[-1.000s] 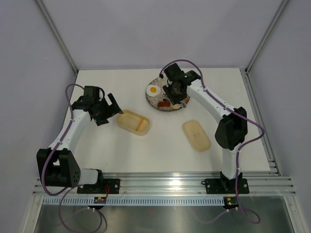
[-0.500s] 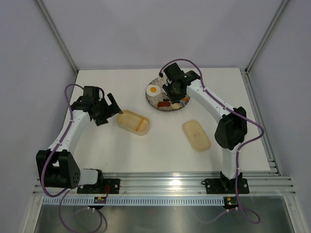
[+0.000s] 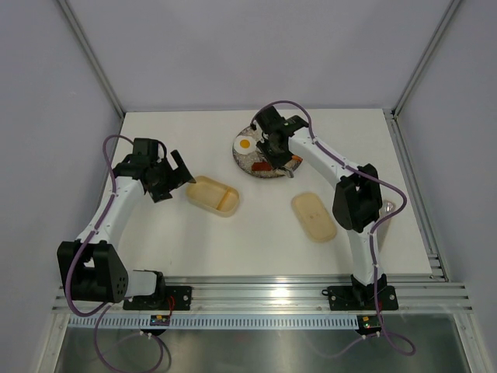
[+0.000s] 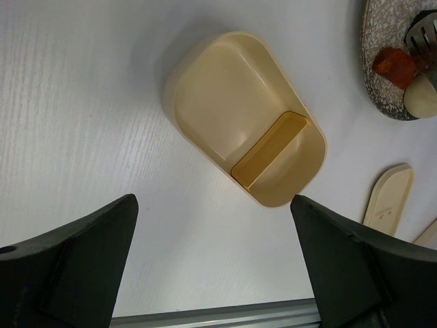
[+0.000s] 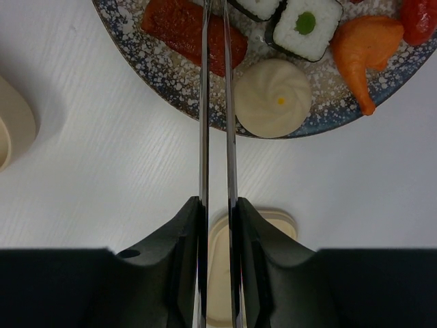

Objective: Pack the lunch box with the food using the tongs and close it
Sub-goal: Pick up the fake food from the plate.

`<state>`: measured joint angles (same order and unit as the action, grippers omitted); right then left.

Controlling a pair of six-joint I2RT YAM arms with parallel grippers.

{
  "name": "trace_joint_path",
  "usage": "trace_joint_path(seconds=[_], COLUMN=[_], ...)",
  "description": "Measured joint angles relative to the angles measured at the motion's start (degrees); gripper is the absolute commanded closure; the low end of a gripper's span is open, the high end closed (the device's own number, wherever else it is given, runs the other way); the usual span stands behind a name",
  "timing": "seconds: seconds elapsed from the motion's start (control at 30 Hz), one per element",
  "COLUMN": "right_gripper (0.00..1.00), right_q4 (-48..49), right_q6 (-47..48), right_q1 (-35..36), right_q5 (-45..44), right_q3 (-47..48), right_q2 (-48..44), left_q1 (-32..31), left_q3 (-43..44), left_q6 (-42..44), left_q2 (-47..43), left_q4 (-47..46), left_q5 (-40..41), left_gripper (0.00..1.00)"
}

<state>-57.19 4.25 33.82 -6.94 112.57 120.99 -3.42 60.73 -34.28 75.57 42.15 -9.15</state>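
Observation:
The lunch box [image 3: 213, 195] lies uncovered on the table, showing nothing inside but a divider [image 4: 270, 150]; its lid [image 3: 314, 217] lies apart to the right. My left gripper [image 3: 177, 172] hangs open just left of the box [image 4: 239, 130], touching nothing. My right gripper [image 5: 216, 212] is shut on the tongs [image 5: 203, 137], over the near part of the plate [image 3: 250, 165]. The two tong arms run close together across a reddish sausage [image 5: 174, 27]; their tips are out of frame. Beside them lie a beige ball [image 5: 273, 98], a sushi roll [image 5: 305, 24] and an orange piece [image 5: 365, 44]. A fried egg [image 3: 245, 144] lies at the plate's left.
The speckled plate [image 4: 382, 68] stands at the back centre of the white table. The lid [image 5: 218, 273] lies on open table, nearer than the plate. A metal rail [image 3: 264, 284] runs along the near edge, and frame posts stand at the back corners.
My right gripper has drifted left and farther over the plate, its elbow swinging inward, and it has squeezed the tongs a little tighter. The left arm has stayed still.

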Motion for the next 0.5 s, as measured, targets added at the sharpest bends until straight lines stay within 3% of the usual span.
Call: trace_joint_path(seconds=[0.5], right_gripper=[0.66], right_q4=[0.0], right_q6=[-0.2], right_q1=[0.0], right_q5=[0.6], right_q3=[-1.9], right_q2=[-0.7], left_q1=[0.0], left_q3=[0.0], left_q6=[0.0], left_q2=[-0.6], left_q4=[0.3], left_q5=[0.0], left_gripper=[0.01])
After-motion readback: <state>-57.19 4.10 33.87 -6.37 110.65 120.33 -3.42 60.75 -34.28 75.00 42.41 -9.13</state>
